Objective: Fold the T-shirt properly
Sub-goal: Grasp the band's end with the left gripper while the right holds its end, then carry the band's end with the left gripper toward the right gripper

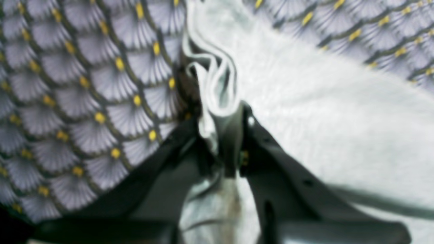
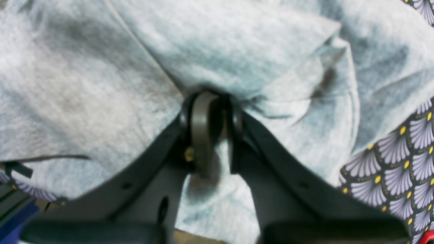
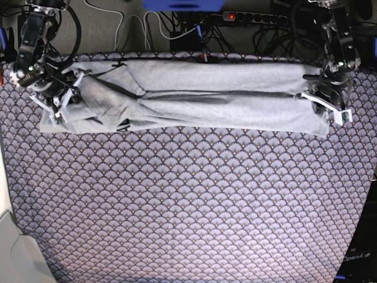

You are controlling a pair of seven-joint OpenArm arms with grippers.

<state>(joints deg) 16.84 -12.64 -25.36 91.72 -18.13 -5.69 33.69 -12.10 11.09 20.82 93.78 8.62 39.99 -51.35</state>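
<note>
Long light-grey cotton T-shirt [image 3: 194,97] lies left-right along far counter edge. Your left claw [image 1: 223,115] pinches right end, right claw [image 2: 212,115] pinches left end.

A purple-grey tablecloth [image 3: 188,206] printed with scalloped fan shapes and small yellow dots is spread across almost the whole surface. Beyond its far edge, a tangle of black and white cables [image 3: 147,26] is seen on the floor, with a black power strip [image 3: 247,16] showing a lit red switch.
</note>
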